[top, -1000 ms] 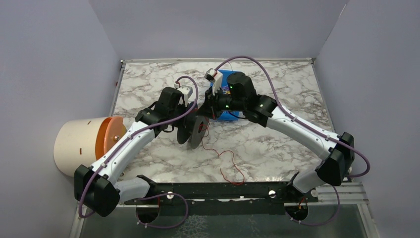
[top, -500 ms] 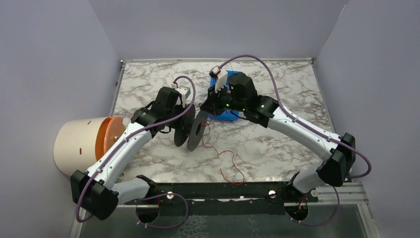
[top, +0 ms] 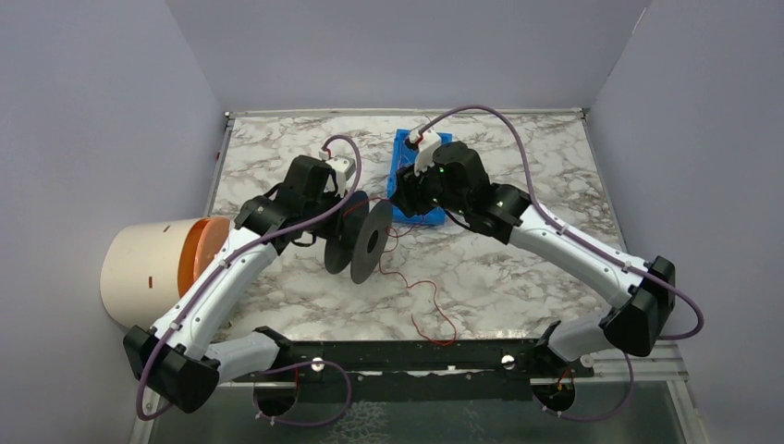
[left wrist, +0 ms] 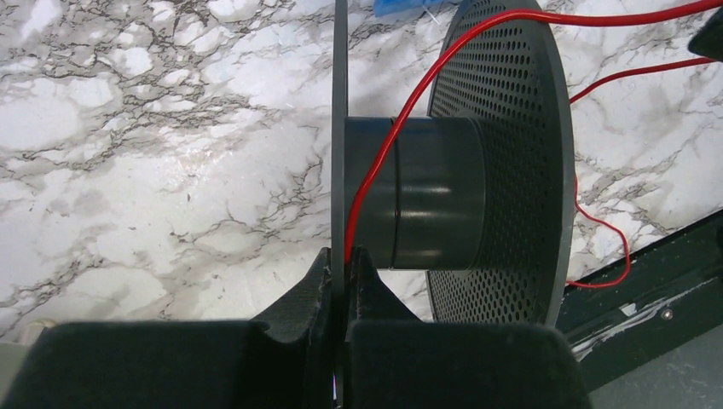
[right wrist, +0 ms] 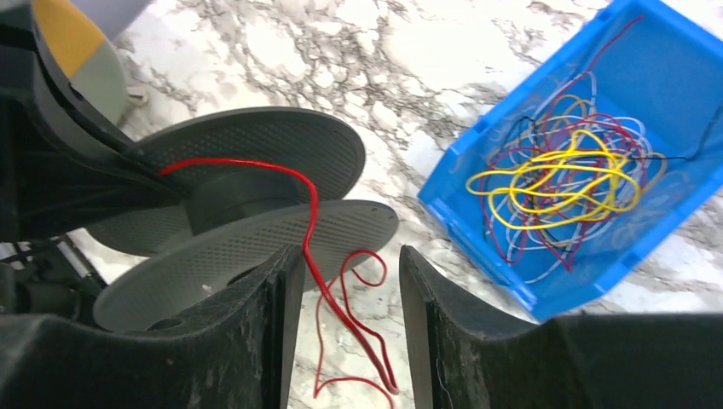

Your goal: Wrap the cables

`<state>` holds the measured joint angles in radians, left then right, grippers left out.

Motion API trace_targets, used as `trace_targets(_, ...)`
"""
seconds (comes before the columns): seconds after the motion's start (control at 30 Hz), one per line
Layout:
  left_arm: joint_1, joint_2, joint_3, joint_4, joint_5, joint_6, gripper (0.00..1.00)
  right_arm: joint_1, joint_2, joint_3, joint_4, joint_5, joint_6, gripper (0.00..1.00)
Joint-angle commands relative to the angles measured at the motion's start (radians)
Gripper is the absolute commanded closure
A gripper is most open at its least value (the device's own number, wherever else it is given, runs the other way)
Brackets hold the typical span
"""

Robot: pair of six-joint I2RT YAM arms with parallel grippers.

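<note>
One red cable — end unseen between left pincer and spool

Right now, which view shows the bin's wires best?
Right wrist: wire tangle clearly visible inside the blue bin. Top external shows only the bin, partly behind the right arm. Left wrist: just a blue corner.

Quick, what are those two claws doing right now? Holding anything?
The left gripper is closed, clamping the spool by one flange.
The right gripper is open, holding nothing.
</note>
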<state>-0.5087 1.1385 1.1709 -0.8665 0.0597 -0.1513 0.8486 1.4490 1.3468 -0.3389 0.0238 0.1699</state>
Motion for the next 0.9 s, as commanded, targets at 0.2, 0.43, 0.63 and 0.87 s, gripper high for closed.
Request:
trace_targets(0.2, -0.005, 0.01, 0.11, -0.022, 0.022, -0.042, 1.0, -0.008, -0.136, -0.054, -0.064, 0.033, 0.005, 0.36)
trace_targets(0.43, -0.005, 0.061, 0.21, -0.069, -0.004, -0.065, 1.0, -0.008, -0.285, -0.136, -0.072, -0.046, 0.036, 0.28)
trace_targets(0.63, -0.006, 0.093, 0.282, -0.112, -0.027, -0.076, 1.0, -0.008, -0.438, -0.283, -0.074, -0.058, 0.108, 0.27)
trace_targets(0.87, -0.005, 0.112, 0.309, -0.153, 0.004, -0.092, 1.0, -0.009, -0.576, -0.579, 0.08, -0.092, 0.229, 0.27)
